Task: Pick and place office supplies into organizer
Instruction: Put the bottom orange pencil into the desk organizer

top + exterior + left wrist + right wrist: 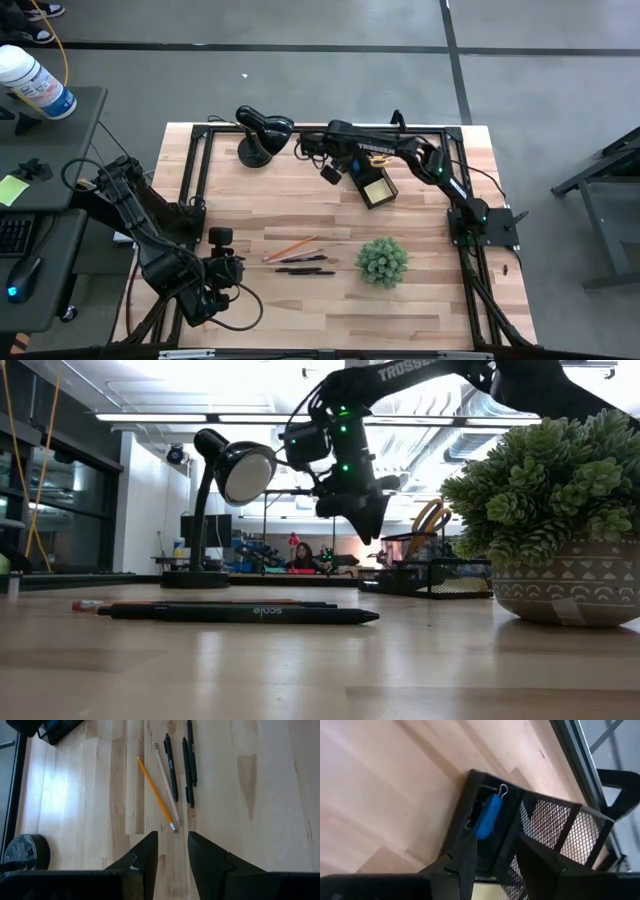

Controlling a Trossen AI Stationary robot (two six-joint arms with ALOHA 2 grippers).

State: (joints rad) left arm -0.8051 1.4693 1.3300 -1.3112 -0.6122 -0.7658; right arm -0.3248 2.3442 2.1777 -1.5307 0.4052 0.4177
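Right end effector (350, 159): I hold it over the organizer (378, 189) at the far side of the counter (300, 215). My two fingers stand apart with a clear gap between them, and nothing is between them.
Right fingers (461, 861): in my right wrist view they point down at the black mesh organizer (545, 827), above its narrow compartment.
Blue item (488, 816): it lies inside that narrow compartment, free of my fingers; a small metal clip shows at its end.
Sticky notes (377, 189): a yellow pad sits in the organizer.
Scissors (431, 517): in the low view the yellow handles stand up out of the organizer (430, 575).
Left end effector (222, 268): I hold it well above the near left part of the counter, near the pencils and pens. The fingers are parted and empty.
Left fingers (145, 857): in my left wrist view they point at the bare wood just short of the pencil ends.
Orange pencil (155, 793): it lies flat on the counter, beside the wooden pencil (166, 782).
Black pens (187, 765): three of them lie next to the pencils, all on the counter, well apart from the organizer.
Plant (382, 261): a round green one stands near the pens, toward the right.
Lamp (259, 135): black, at the far edge of the counter, to the left of the organizer.
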